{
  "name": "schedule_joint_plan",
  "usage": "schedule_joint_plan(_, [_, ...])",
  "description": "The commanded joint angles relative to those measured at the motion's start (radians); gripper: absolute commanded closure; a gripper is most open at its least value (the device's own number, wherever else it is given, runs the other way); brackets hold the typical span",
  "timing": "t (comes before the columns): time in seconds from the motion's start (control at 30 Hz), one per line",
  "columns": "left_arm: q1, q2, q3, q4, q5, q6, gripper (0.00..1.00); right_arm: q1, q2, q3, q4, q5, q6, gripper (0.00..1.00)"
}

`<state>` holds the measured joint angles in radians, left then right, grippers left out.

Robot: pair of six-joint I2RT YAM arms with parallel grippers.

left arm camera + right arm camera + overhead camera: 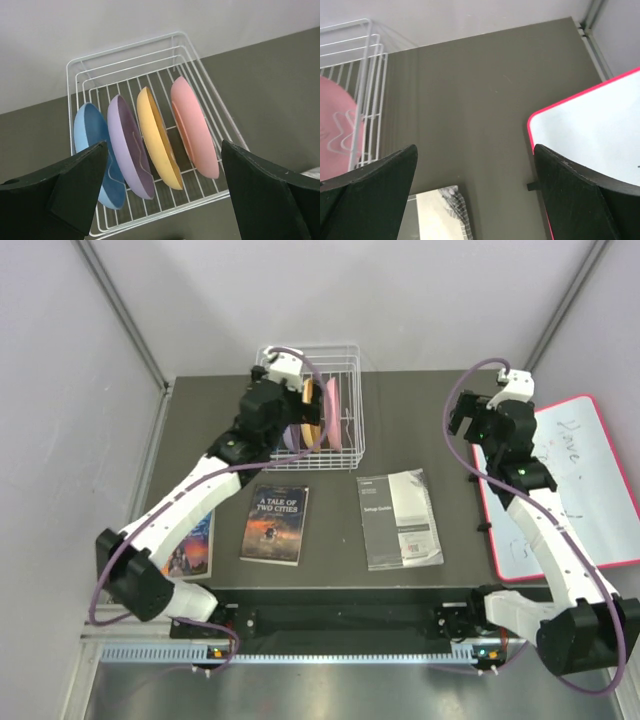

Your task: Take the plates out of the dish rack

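The table point(415, 420) is dark and flat. Plain pale walls point(400, 290) stand all around it. Grey metal bars point(121, 310) run up the corners. The light is soft.

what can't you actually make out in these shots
- Top view: the left arm covers the blue plate and the left part of the dish rack.
- Left wrist view: a left finger hides part of the blue plate's left side.
- Right wrist view: the pink plate is cut off by the left edge.
- Top view: the whiteboard writing is too small to read.
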<state>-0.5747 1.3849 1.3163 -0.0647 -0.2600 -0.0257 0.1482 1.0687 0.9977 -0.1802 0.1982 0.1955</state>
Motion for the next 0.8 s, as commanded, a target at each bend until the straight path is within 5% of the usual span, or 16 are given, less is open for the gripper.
schedule_joint_plan(0.0, [-0.068, 0.109, 0.124, 0.002, -0.24, 0.104, 0.01, 0.007, 0.008, 0.024, 0.039, 0.148, 0.015, 0.0])
schedule_joint_plan(0.1, [-0.068, 0.198, 0.22, -0.09, -0.138, 0.093, 0.01, 0.005, 0.01, -0.011, 0.099, 0.043, -0.04, 0.0])
schedule_joint_plan(0.33, [-0.068, 0.314, 0.274, -0.001, -0.099, 0.085, 0.01, 0.007, 0.14, 0.047, 0.055, -0.035, -0.016, 0.01])
schedule_joint_plan(0.77, [-0.079, 0.49, 0.397, 0.011, -0.208, 0.027, 0.1, 0.007, 0.208, 0.021, 0.056, -0.04, 0.015, 0.01])
